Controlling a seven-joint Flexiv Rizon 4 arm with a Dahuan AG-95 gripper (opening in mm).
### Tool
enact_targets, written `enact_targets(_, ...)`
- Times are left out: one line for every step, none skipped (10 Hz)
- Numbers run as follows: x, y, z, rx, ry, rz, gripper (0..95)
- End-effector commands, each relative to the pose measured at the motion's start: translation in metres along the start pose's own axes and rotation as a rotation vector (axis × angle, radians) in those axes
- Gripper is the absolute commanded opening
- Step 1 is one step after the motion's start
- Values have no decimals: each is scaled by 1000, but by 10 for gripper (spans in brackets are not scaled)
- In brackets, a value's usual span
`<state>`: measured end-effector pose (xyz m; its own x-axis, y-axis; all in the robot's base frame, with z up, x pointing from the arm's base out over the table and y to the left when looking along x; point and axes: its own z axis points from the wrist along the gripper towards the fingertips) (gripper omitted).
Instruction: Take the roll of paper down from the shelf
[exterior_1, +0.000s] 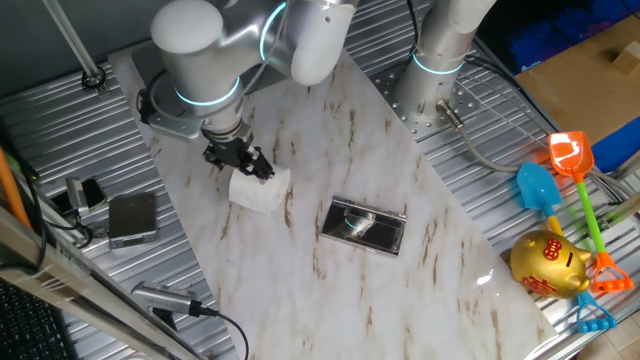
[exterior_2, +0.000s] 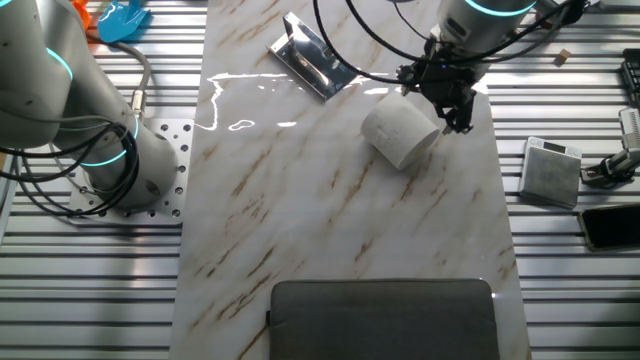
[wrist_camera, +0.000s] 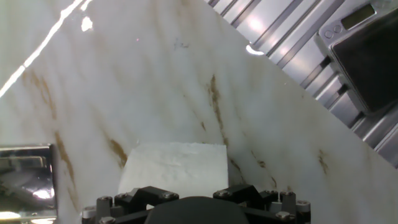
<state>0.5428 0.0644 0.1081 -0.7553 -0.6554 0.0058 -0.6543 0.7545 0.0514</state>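
The roll of paper (exterior_1: 262, 190) is a white cylinder lying on its side on the marble tabletop, left of the shelf (exterior_1: 363, 227). The shelf is a small stand with a dark mirror top, and nothing lies on it. My gripper (exterior_1: 243, 160) is above the roll's upper end with its fingers open. In the other fixed view the gripper (exterior_2: 447, 100) is at the roll's (exterior_2: 401, 135) right end, with the shelf (exterior_2: 312, 58) farther back. The hand view shows the roll (wrist_camera: 174, 168) right under the hand and the shelf's corner (wrist_camera: 25, 180) at lower left; the fingertips are hidden.
A small grey box with cables (exterior_1: 132, 218) lies left of the marble slab on the ribbed metal. A large grey plate (exterior_2: 385, 318) lies at the slab's near end. Toy shovels (exterior_1: 565, 165) and a gold piggy bank (exterior_1: 548, 265) are at the right. A second arm's base (exterior_1: 435, 75) stands behind.
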Motion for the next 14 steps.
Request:
enact_targets(6, 6, 3, 3, -7, 7, 950)
enact_targets(9, 8, 4, -1, -14, 3, 950)
enact_targets(11, 10, 5, 0, -14, -3, 950)
enact_targets(12, 11, 6, 1, -9, -6, 950)
enact_targets(13, 13, 8, 6, -3, -12, 950)
enact_targets(14, 13, 9, 9, 0, -11, 950)
enact_targets(15, 15, 10, 10, -3, -9, 950)
enact_targets(16, 15, 10, 10, -4, -4, 950)
enact_targets(17, 16, 10, 12, -5, 2, 950)
enact_targets(17, 16, 11, 13, -3, 5, 950)
enact_targets(19, 19, 12, 15, -6, 13, 950)
enact_targets(21, 20, 13, 19, -9, 16, 950)
enact_targets(21, 21, 14, 21, -9, 19, 950)
enact_targets(21, 22, 16, 24, -8, 20, 950)
